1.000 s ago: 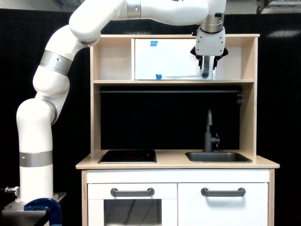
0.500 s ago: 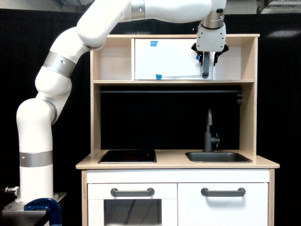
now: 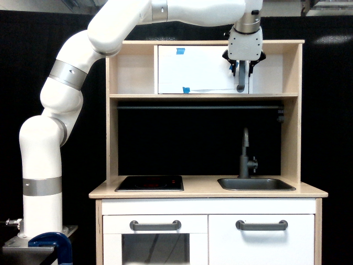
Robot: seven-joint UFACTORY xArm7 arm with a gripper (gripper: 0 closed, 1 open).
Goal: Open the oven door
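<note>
The oven door (image 3: 201, 69) is the wide plain white panel in the upper shelf of the toy kitchen, with blue tape pieces at its top and lower left. It stands flush with the shelf, shut. Its vertical grey bar handle (image 3: 241, 84) runs along the right edge. My gripper (image 3: 241, 70) points down in front of the top of that handle. One dark finger (image 3: 234, 68) stands on each side of the bar with a small gap, so the gripper looks open. The handle's upper part is hidden behind the gripper.
Wooden side walls (image 3: 300, 72) and the shelf board (image 3: 204, 96) frame the door. Below are a hob (image 3: 150, 183), a sink (image 3: 255, 184) with a dark tap (image 3: 246, 154), and two lower white doors with horizontal grey handles (image 3: 155, 225) (image 3: 262, 225). The white arm (image 3: 60, 99) arcs in from the exterior view's left.
The gripper has moved up a little, and its fingers still straddle the handle. The door has not moved.
</note>
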